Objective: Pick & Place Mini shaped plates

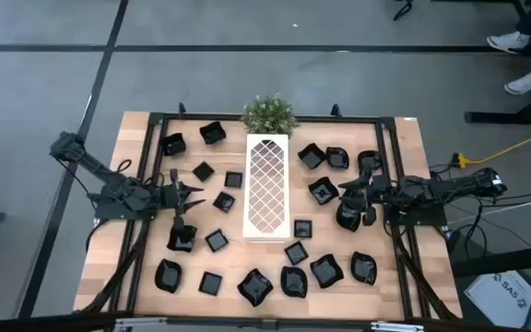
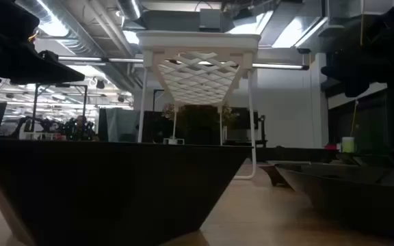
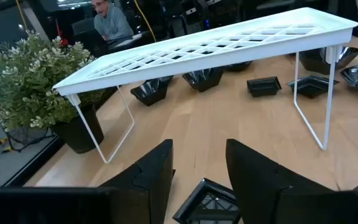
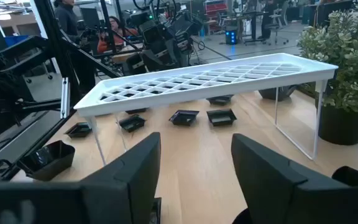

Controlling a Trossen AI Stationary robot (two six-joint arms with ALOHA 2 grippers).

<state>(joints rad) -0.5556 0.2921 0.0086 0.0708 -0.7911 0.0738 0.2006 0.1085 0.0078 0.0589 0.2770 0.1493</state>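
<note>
Early stage: I see the black dishes (image 1: 217,240) scattered on the table (image 1: 136,129), none on the white tray (image 1: 267,184); both jaws spread, empty.

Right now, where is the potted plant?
In the high view the potted plant sits at the table's far edge, centred, right behind the white lattice tray's far end.

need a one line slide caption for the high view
Both open grippers, left and right, flank the white lattice tray amid scattered black mini plates.

Overhead, table-level and 2 wrist views, sharing white tray (image 1: 268,186).
</note>
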